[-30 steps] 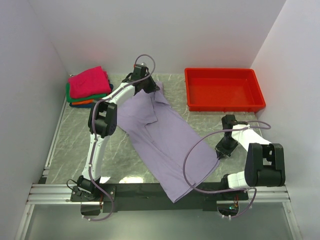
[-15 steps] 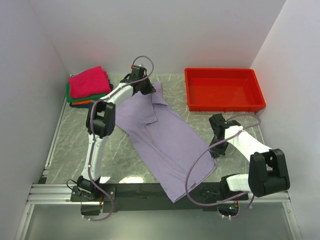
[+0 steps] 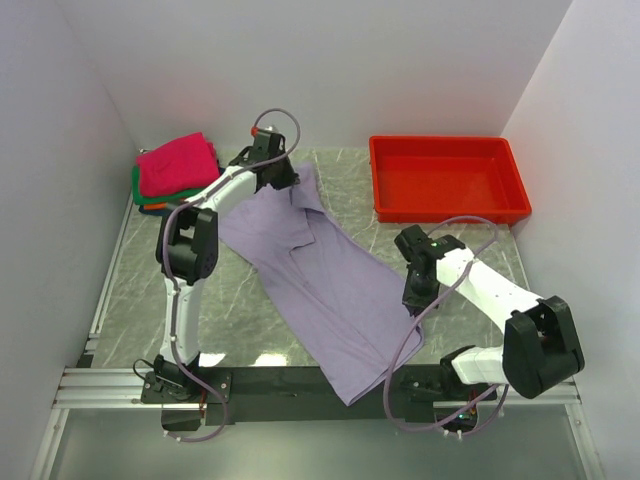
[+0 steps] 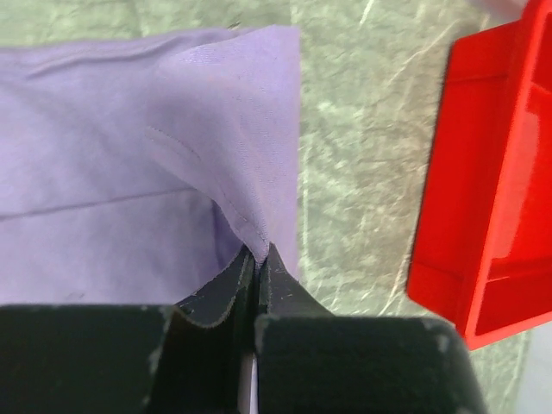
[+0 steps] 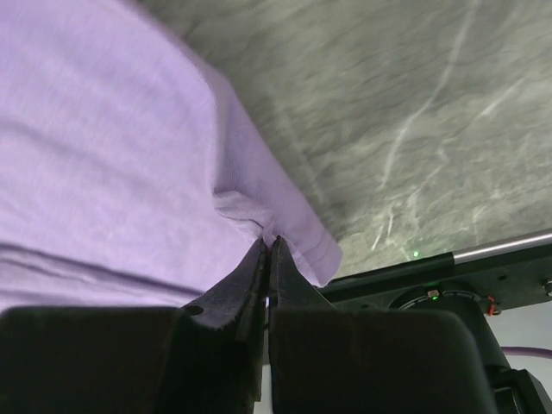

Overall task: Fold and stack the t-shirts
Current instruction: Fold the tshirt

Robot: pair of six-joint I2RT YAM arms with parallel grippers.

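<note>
— Where is your pale purple cloth t-shirt [image 3: 320, 275]?
— It lies spread out on your grey stone-look table [image 3: 140, 290]. It slants from the far middle down to the near edge.
— What is your left gripper [image 4: 256, 255] doing?
— Its two black fingers [image 4: 220, 289] are squeezed together on a pinch of the shirt's far edge. The cloth rises in a little peak there. The red plastic tray [image 3: 450, 213] sits off to the right, with bare table in between.
— And your right gripper [image 5: 266, 245]?
— Its fingers are squeezed tight on the hem at the shirt's right side.
— Where are the other shirts?
— They sit in a pile in the far left corner, apart from the purple one. The bright pink folded t-shirt [image 3: 178, 165] is on top. The green folded t-shirt [image 3: 150, 198] is under it, and the orange folded t-shirt [image 3: 168, 207] peeks out below.
</note>
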